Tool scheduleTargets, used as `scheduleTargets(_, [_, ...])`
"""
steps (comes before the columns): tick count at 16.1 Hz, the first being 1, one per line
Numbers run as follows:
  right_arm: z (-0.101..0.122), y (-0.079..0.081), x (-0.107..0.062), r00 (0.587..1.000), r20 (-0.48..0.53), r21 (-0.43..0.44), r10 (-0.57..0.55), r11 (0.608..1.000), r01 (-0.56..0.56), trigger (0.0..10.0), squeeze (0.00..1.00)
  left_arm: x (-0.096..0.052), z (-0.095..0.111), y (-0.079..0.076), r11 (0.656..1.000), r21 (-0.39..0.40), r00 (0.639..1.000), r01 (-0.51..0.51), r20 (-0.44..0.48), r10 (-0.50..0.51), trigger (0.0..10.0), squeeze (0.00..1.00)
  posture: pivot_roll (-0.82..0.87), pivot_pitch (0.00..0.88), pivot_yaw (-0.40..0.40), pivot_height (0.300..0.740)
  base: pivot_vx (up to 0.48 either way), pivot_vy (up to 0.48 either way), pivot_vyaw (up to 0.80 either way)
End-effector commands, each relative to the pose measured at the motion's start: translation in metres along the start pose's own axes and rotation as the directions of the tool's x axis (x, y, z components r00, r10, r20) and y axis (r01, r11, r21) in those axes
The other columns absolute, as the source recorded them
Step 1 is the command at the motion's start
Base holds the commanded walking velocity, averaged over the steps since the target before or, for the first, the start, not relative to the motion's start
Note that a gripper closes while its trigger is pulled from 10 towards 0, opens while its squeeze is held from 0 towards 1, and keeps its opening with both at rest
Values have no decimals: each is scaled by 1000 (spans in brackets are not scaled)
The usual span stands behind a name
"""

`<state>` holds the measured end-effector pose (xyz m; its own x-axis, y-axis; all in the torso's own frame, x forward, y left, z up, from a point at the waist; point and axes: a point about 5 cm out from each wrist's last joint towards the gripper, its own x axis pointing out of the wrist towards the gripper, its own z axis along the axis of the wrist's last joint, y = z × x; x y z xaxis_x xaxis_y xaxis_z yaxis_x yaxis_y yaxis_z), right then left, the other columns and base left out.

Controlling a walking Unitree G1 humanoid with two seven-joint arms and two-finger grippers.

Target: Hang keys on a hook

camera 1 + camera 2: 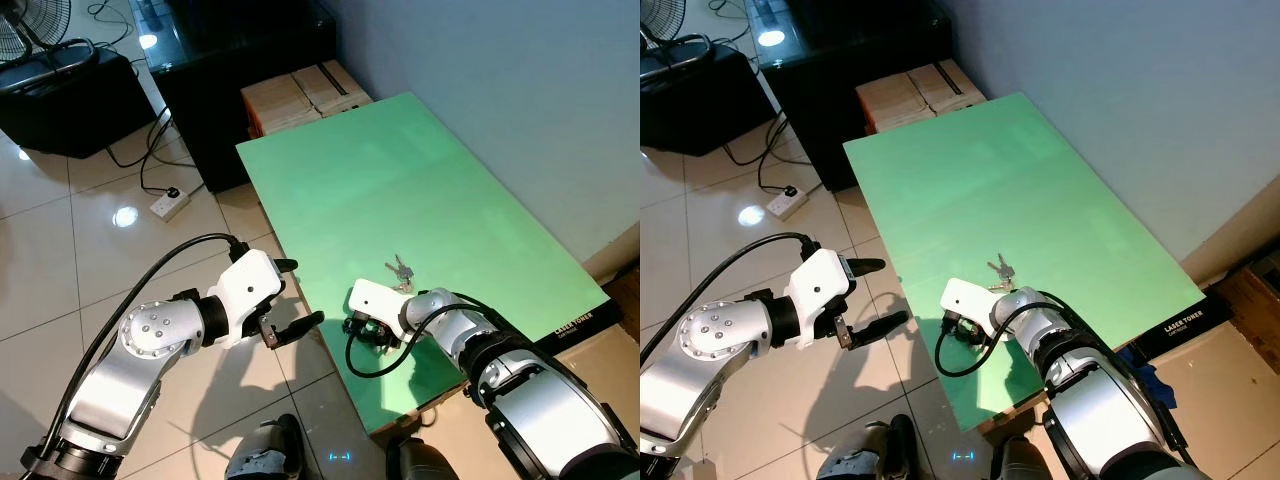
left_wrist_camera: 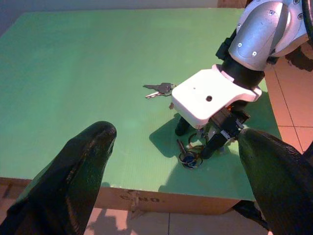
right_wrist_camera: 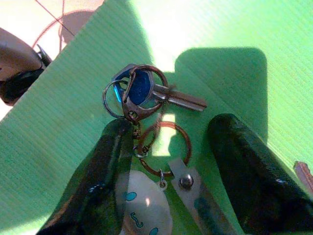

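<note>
Now our right gripper [image 3: 166, 161] straddles the blue-headed key bunch [image 3: 142, 98] on the green board [image 1: 400, 190], fingers spread; our left gripper [image 1: 290, 300] hangs released.

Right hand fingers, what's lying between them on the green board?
In the right wrist view, the right hand is open, and between its fingers lie the keyring and a strap.

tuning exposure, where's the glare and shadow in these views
Left eye view: lamp glare on the floor tiles and the dark cabinet. Right wrist view: the right gripper shadows the green board beside the sharply focused blue-headed key.
</note>
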<state>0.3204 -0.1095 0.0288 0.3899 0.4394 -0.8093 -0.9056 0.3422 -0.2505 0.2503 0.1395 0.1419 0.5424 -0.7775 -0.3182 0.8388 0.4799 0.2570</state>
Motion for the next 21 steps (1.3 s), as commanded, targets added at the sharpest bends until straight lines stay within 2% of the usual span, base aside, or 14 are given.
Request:
scheduleTargets(1, [-9,3,0,999,-46,2,23,1000,-23,0,0,2,5,-2,1000,27,1000,17,11,-17,10000,0,-7,202,61,740,0,0,0])
scheduleTargets(12, [-12,-1,-3,999,-51,16,15,1000,-14,0,0,3,5,2,999,34,1000,15,14,-16,10000,0,-11,195,67,740,0,0,0])
scheduleTargets(21, [-12,-6,-5,1000,-4,93,-27,995,27,0,0,5,7,11,998,58,1000,-6,14,5,10000,0,-17,175,81,740,0,0,0])
